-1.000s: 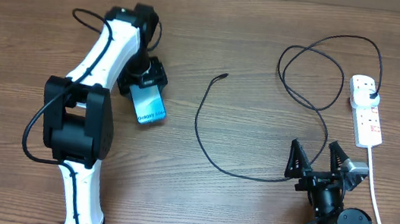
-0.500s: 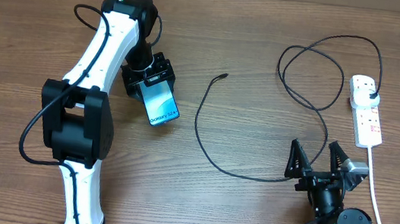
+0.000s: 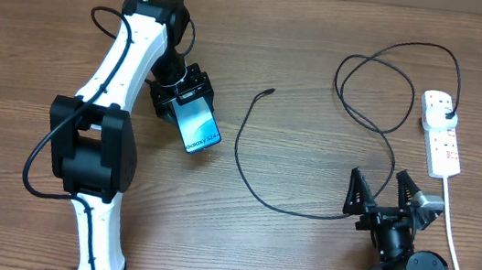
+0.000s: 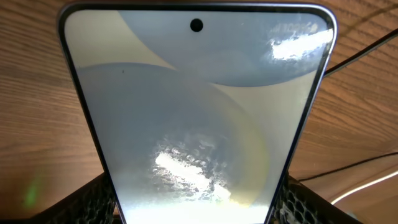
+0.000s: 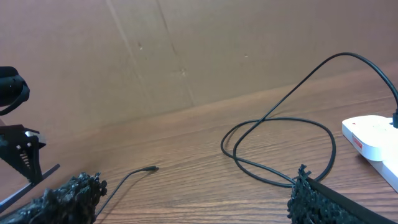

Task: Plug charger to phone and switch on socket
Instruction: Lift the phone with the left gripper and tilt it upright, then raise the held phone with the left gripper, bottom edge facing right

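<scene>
The phone (image 3: 199, 126) has been carried rightward over the table (image 3: 44, 9) during the last second. It now lies nearer the connector tip (image 3: 269, 91) of the charger (image 3: 238, 142), but remains apart from it. It is pinched at one short end by the left gripper (image 3: 178, 98), with the screen facing up. In the left wrist view the front-camera hole is seen at the gripped end, above the textured fingers (image 4: 93, 200). The port end is therefore judged to be the free end.

The right gripper (image 3: 378, 181) has not moved. It is spread wide and empty, beside the cable's lower run.

No container is present. One outlet of the socket (image 3: 443, 141) is occupied by the white charger adapter. The switch position cannot be read.
</scene>
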You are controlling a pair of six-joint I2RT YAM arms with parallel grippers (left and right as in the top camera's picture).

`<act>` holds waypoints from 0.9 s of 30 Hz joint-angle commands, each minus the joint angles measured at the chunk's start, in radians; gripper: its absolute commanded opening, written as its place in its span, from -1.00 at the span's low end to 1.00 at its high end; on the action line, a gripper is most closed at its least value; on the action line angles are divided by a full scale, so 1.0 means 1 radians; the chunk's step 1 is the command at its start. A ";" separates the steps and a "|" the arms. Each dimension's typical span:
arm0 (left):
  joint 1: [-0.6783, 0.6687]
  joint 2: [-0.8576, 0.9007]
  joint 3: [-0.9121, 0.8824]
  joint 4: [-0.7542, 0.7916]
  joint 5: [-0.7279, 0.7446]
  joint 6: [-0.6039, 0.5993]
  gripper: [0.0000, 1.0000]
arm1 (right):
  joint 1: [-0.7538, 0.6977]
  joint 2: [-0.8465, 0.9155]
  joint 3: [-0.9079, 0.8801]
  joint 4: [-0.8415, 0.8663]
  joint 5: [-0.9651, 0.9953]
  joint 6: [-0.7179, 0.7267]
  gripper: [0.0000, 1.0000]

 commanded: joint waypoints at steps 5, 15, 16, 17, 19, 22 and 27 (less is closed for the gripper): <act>-0.006 -0.006 0.027 -0.045 0.235 0.016 0.23 | 0.003 -0.012 -0.011 0.003 0.006 0.002 1.00; -0.004 -0.006 0.027 -0.068 0.476 0.004 0.23 | 0.003 -0.012 -0.011 0.003 0.006 0.002 1.00; -0.002 -0.006 0.027 -0.077 0.503 0.003 0.24 | 0.003 -0.012 -0.011 0.003 0.006 0.002 1.00; 0.000 -0.006 0.027 -0.086 0.528 0.003 0.23 | 0.003 -0.012 -0.011 0.003 0.006 0.002 1.00; 0.008 -0.006 0.027 -0.108 0.579 0.003 0.24 | 0.003 -0.012 -0.011 0.003 0.006 0.002 1.00; 0.024 -0.006 0.027 -0.139 0.626 -0.020 0.23 | 0.003 -0.012 -0.011 0.003 0.007 0.002 1.00; 0.072 -0.006 0.027 -0.168 0.693 -0.068 0.19 | 0.003 -0.012 -0.011 0.003 0.006 0.002 1.00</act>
